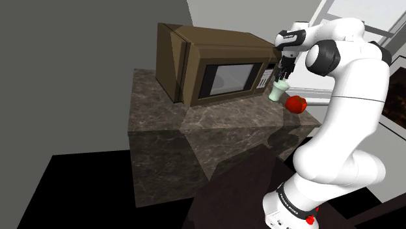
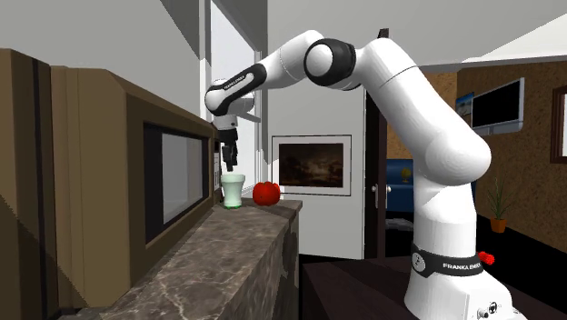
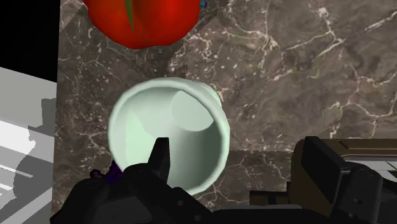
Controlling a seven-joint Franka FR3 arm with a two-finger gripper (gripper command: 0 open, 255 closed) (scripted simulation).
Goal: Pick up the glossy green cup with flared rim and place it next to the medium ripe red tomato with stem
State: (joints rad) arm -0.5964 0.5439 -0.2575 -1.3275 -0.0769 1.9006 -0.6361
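"Marbled brown stone forms the counter (image 1: 195, 123). Reading the shoulder view from its left, what stands on it?" the trainee asks.

"At centre-left, the brown microwave (image 1: 215, 68)," the instructor replies. "Right of it, in the upper right of the frame, the pale green cup (image 1: 278, 92) stands upright on the counter. Just right of the cup lies the red tomato (image 1: 296, 103), close beside it, with a narrow gap visible in the second exterior view. Furthest right is the white arm (image 1: 351, 97)."

"And the gripper (image 1: 282, 70)?"

"It hangs directly over the cup. In the wrist view the jaws stand wide apart and clasp nothing. One finger (image 3: 162, 156) sits over the cup's mouth and the other finger (image 3: 321, 165) is outside, clear of the rim. Whether the inner tip dips below the rim cannot be told."

"Which step is this?"

"Judged from the layout, the cup is already next to the tomato, so the step reads as release and withdrawal. A fresh grasp cannot be ruled out. For withdrawal: hold the jaw width, raise the hand vertically, and allow no sideways travel until the inner finger is above the flared rim. Otherwise it may catch the wall and tip the cup. For a grasp: centre the wall between the fingers, then close slowly."
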